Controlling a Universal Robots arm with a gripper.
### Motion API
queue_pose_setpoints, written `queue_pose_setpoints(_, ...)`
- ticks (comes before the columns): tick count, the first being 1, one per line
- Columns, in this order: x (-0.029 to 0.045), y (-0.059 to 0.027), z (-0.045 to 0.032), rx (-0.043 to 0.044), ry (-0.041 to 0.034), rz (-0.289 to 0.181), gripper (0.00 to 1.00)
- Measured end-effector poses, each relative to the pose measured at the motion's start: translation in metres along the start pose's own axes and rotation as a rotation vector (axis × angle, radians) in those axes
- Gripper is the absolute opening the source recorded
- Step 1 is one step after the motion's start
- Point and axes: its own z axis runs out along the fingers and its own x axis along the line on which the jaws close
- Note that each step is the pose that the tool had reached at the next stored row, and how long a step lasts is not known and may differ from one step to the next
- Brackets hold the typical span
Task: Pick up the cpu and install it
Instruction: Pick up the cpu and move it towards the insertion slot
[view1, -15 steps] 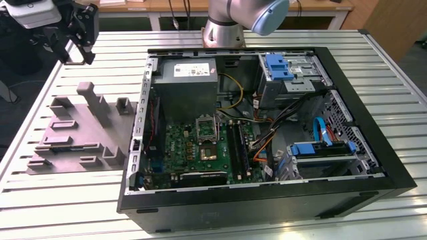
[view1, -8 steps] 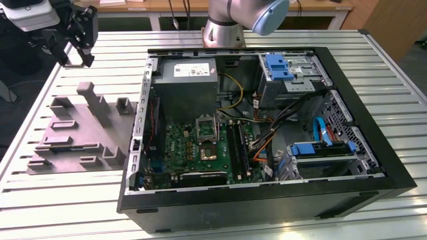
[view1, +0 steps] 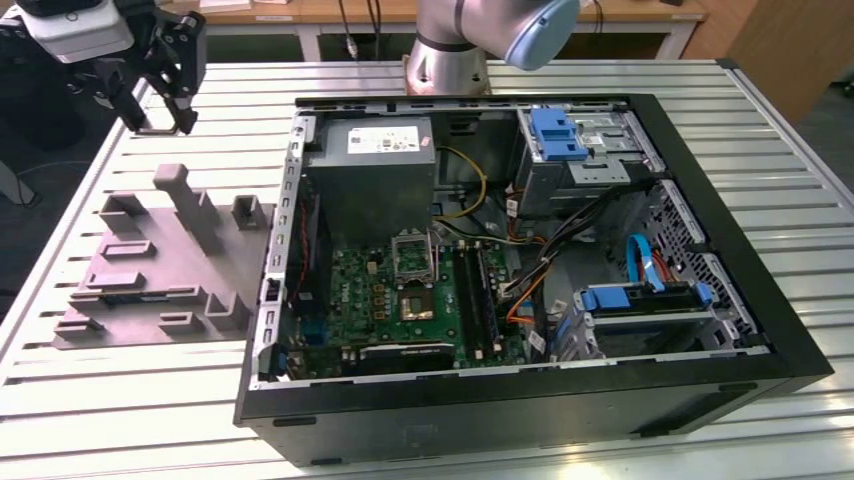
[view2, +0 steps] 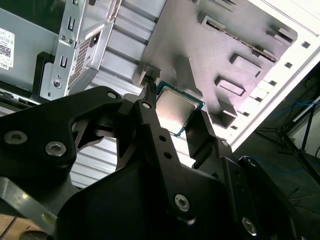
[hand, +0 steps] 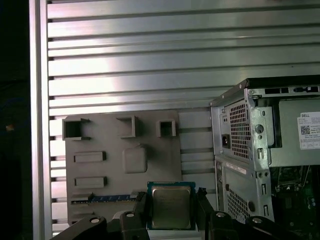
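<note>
The cpu (hand: 171, 206), a small square chip with a silvery top and a dark rim, sits clamped between my two black fingers in both wrist views (view2: 176, 107). My gripper (view1: 156, 118) hangs in the air at the exterior view's upper left, beyond the far end of the grey moulded tray (view1: 147, 270) and well above the table. The gripper (hand: 171, 212) is shut on the chip's two opposite edges. The tray (hand: 115, 145) lies below the chip. The motherboard's square socket (view1: 418, 303) lies inside the open computer case (view1: 534, 250), to the exterior view's right of the gripper.
The black case stands open on the slatted aluminium table (view1: 107, 400), with a power supply (view1: 380, 170), cables and blue drive brackets (view1: 641, 295) inside. The arm's base (view1: 447, 60) is behind the case. The case's rear corner (hand: 250, 150) is well away from the chip.
</note>
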Motion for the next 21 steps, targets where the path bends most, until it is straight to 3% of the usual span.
queue_pose_setpoints(21,-0.0106,0.0008,0.0,0.0,0.0,0.0,0.48)
